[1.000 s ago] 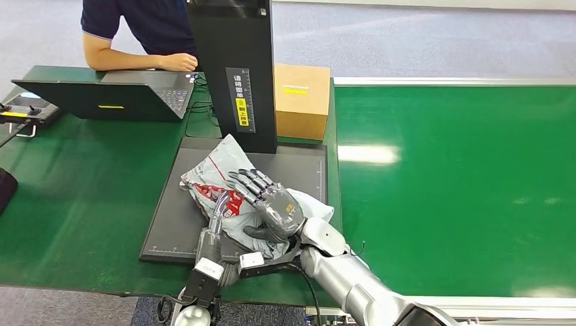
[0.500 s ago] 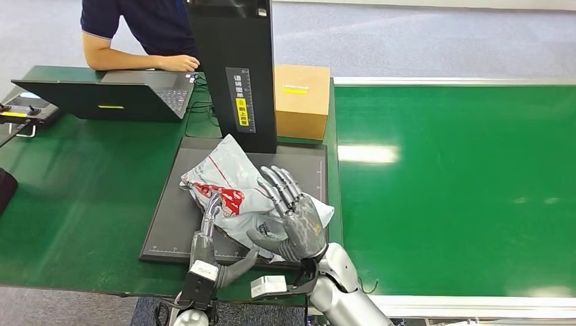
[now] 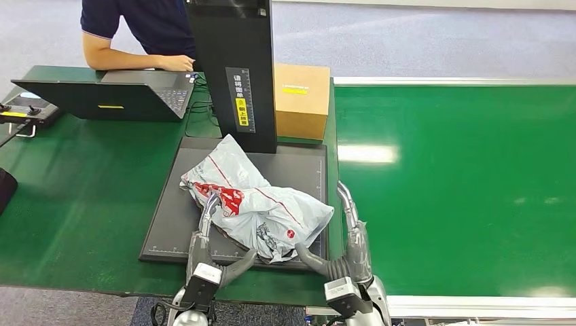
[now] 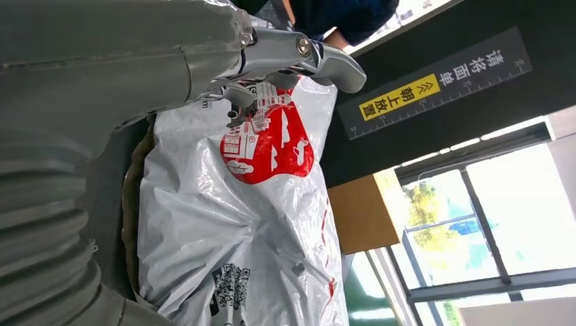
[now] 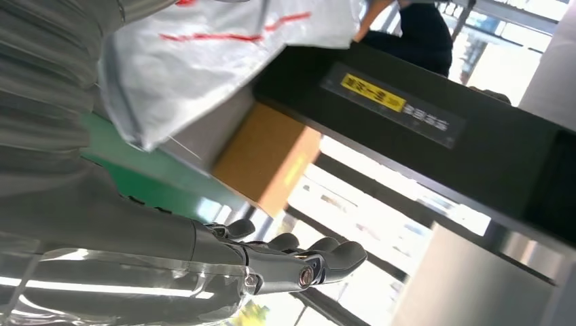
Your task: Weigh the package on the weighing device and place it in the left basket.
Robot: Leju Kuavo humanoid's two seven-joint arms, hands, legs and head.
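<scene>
The package (image 3: 255, 204), a grey plastic mailer bag with red print, lies on the black platform of the weighing device (image 3: 170, 224), in front of its upright black column (image 3: 234, 68).

Left hand (image 3: 207, 234): positioned at the near left edge of the package, fingers extended along the bag's side. The left wrist view shows a fingertip (image 4: 333, 64) lying against the bag next to its red logo (image 4: 268, 139); a full grip is not confirmed, and whether this hand holds the bag cannot be told.

Right hand (image 3: 346, 238): positioned just beyond the package's right edge, just off the platform's right edge, with only the thumb reaching over it. Fingers are straight and spread, thumb pointing toward the bag. It holds nothing. The right wrist view shows the fingers (image 5: 326, 258) clear of the bag, with open space between them and the plastic.

The head view alone gives the layout: a cardboard box (image 3: 301, 98) stands beyond the right hand, beside the column. A laptop (image 3: 109, 95) sits well beyond the left hand, with a person's forearm (image 3: 136, 61) resting behind it. The green conveyor belt (image 3: 462, 183) extends outward from the right hand.
</scene>
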